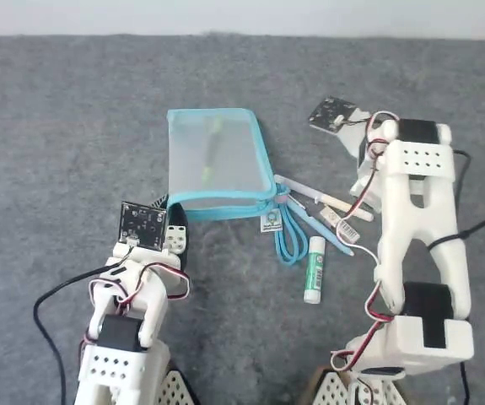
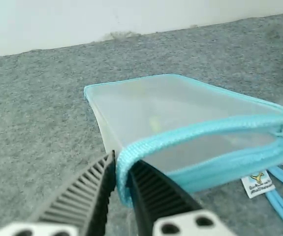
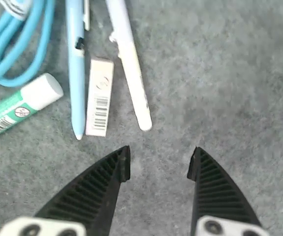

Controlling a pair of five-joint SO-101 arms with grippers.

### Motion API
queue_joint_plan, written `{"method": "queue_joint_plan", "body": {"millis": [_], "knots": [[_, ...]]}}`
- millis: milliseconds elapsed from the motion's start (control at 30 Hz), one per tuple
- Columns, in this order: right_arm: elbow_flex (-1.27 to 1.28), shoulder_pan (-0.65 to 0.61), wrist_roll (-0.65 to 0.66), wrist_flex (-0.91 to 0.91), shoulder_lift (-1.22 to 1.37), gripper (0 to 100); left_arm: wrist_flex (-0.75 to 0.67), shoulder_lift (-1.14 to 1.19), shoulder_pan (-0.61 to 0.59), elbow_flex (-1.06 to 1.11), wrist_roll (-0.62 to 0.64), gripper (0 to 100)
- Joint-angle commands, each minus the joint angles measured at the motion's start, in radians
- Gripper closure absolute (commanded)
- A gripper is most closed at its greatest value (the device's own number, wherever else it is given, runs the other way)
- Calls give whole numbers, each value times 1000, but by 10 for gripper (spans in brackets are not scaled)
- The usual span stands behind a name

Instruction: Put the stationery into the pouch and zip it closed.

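Pouch (image 1: 217, 160), translucent with blue trim, lies flat on the grey counter (image 1: 73, 126) with a green pen (image 1: 211, 152) inside. The left fingers (image 2: 107, 172) are clamped on the blue edge at its near corner. The right fingers (image 3: 115, 169) stand apart over bare counter, just short of a white pen (image 3: 129, 69), a small barcoded block (image 3: 99, 96) and a blue pen (image 3: 76, 73). A glue stick (image 3: 18, 110) lies beside them.

My claw (image 2: 122, 166) pinches the blue-trimmed near corner of the translucent pouch (image 2: 180, 110), which lies on grey carpet (image 2: 33, 108) with a blue cord (image 2: 280, 199) beside it.
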Motion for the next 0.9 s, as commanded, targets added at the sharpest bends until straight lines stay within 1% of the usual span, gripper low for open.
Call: {"method": "queue_joint_plan", "body": {"millis": [0,100,200,400,867], "knots": [[-48,-44,12,-18,-18,783,-34,-15,0,-27,8,988],[-46,-47,12,-30,-18,783,-34,-15,0,-27,8,988],[-20,-41,12,-87,-7,783,-34,-15,0,-28,8,988],[6,-41,12,-168,81,783,-34,-15,0,-28,8,988],[8,-39,14,-185,202,783,-34,-15,0,-28,8,988]]}}
